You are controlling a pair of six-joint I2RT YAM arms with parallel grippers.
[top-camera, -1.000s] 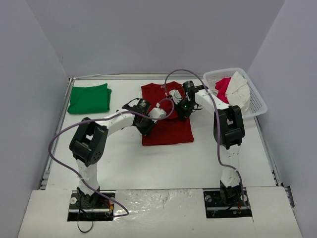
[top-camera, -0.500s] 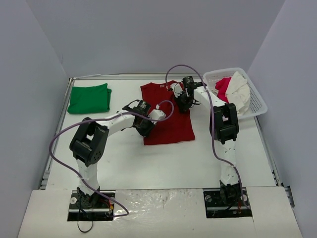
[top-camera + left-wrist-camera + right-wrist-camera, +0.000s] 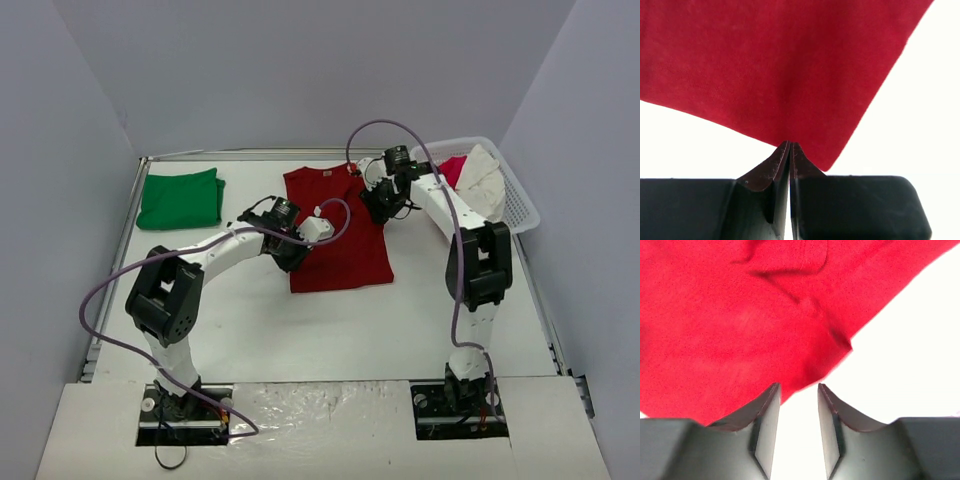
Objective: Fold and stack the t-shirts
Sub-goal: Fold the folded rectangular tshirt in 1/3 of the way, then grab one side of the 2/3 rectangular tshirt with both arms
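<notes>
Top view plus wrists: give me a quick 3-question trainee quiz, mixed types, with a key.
1. True or false: the right gripper is shut tight on the red shirt.
2. Where is the green shirt? A: under the right gripper. B: folded, at far left, apart from the red shirt. C: on top of the red shirt.
3. Short answer: what does the left gripper pinch?

Key:
1. False: its jaws stand apart at the shirt's edge.
2. B.
3. Nothing: its jaws are shut over the edge of the red shirt.
</notes>
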